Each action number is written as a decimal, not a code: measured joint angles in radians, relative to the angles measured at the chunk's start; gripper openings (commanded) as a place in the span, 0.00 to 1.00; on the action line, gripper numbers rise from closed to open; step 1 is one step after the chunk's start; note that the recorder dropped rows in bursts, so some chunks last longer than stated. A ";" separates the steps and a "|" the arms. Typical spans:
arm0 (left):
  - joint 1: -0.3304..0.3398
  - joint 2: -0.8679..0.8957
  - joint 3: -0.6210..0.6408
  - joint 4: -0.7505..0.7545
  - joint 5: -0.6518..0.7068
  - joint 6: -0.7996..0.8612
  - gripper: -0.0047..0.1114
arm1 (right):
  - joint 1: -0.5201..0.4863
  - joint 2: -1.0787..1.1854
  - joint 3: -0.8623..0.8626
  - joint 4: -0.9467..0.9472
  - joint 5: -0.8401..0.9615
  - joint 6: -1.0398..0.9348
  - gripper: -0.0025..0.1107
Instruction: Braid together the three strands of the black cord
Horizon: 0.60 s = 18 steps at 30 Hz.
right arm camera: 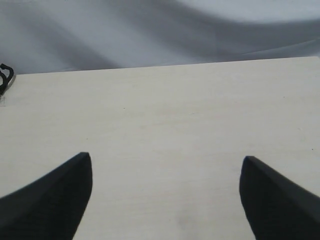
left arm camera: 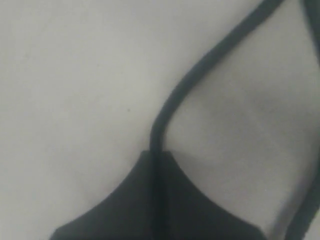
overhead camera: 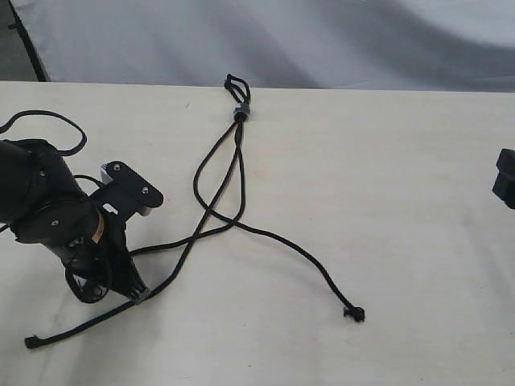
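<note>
The black cord lies on the pale table with its short loop and grey band at the far edge. The three strands fan out from the band and cross mid-table. One strand ends at a knotted tip on the right. A second curls back left toward my left arm. The third runs down-left to a tip. My left gripper is shut on this third strand, low at the table. My right gripper is open over bare table, far right.
A thicker black arm cable loops up off my left arm at far left. A grey cloth backdrop hangs behind the far table edge. Only a black part of the right arm shows at the right border. Another strand passes close beside the left fingers.
</note>
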<state>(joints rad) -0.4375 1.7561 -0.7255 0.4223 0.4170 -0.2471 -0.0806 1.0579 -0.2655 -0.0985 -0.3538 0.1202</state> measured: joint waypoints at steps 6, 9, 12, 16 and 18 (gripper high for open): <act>-0.083 -0.007 0.000 -0.193 0.063 0.134 0.04 | 0.000 0.000 0.000 0.000 0.000 0.003 0.69; -0.157 -0.013 -0.002 -0.290 0.089 0.178 0.04 | 0.000 0.000 0.000 0.000 0.000 0.003 0.69; -0.249 -0.013 -0.002 -0.332 0.101 0.222 0.04 | 0.000 0.000 0.000 0.000 -0.002 0.003 0.69; -0.331 -0.014 -0.013 -0.332 0.112 0.236 0.04 | 0.000 0.000 0.000 0.000 -0.004 0.003 0.69; -0.338 -0.023 -0.024 -0.328 0.122 0.236 0.04 | 0.000 0.000 0.000 0.000 -0.004 0.003 0.69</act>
<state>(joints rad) -0.7760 1.7328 -0.7490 0.0945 0.5392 -0.0111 -0.0806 1.0579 -0.2655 -0.0985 -0.3578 0.1228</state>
